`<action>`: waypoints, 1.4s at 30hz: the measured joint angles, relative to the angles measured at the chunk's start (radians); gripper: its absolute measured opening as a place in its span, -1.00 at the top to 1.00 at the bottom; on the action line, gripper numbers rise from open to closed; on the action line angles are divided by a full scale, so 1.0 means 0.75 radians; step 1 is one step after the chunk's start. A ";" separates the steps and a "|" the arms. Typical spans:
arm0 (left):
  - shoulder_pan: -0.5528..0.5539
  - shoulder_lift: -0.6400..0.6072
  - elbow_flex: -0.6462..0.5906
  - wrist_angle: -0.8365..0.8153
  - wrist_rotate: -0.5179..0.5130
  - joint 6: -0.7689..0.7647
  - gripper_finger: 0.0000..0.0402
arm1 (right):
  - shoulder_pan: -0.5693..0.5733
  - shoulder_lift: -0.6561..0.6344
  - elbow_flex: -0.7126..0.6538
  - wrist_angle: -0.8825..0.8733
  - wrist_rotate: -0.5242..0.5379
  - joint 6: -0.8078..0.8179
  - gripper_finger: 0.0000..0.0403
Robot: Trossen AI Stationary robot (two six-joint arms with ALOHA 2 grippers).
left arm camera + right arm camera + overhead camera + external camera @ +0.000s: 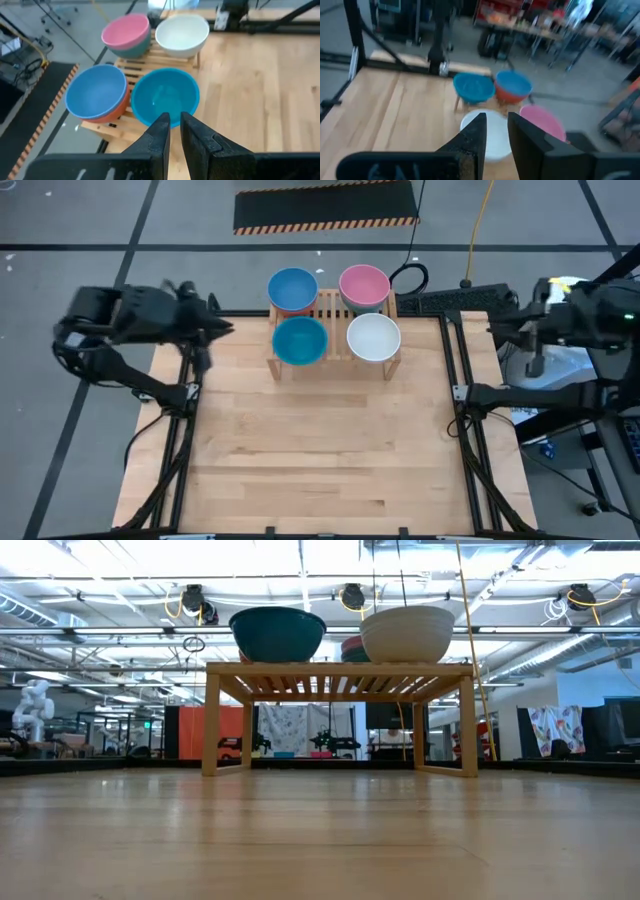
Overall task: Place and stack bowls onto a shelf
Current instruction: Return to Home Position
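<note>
The shelf point(332, 308) stands at the table's far edge on its short legs point(211, 725). On its slats sit a teal bowl point(300, 340) and a white bowl point(374, 337) in the near row. Behind them a light blue bowl point(292, 288) sits nested in a red one point(114, 112), and a pink bowl point(364, 285) in a dark green one point(136, 50). My left gripper point(175, 131) hovers left of the shelf, open by a narrow gap and empty. My right gripper point(496, 129) hangs beyond the table's right edge, open and empty.
The wooden tabletop point(320, 450) stretches from the shelf to the near edge. Black frame rails point(462, 395) run along both sides of the table. A cable point(410, 275) and a striped floor mat point(325, 208) lie beyond the far edge.
</note>
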 joint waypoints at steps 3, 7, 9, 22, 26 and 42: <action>-0.017 -0.065 0.000 0.019 0.001 -0.001 0.74 | 0.000 -0.038 0.000 0.089 0.000 0.008 0.63; -0.042 -0.133 0.000 0.070 0.001 -0.022 0.74 | 0.000 -0.070 0.000 0.197 -0.001 0.043 0.63; -0.058 -0.157 0.000 0.090 0.004 -0.017 0.74 | 0.000 -0.082 0.000 0.234 -0.002 0.129 0.63; -0.066 -0.263 -0.001 -0.142 0.006 -0.065 0.74 | 0.000 -0.100 0.001 0.196 -0.004 0.492 0.63; -0.066 -0.328 -0.001 -0.144 0.051 -0.059 0.74 | 0.000 -0.117 -0.001 0.147 -0.005 0.496 0.63; -0.066 -0.549 -0.001 -0.146 0.144 0.017 0.74 | -0.001 -0.297 -0.001 0.051 0.006 0.527 0.63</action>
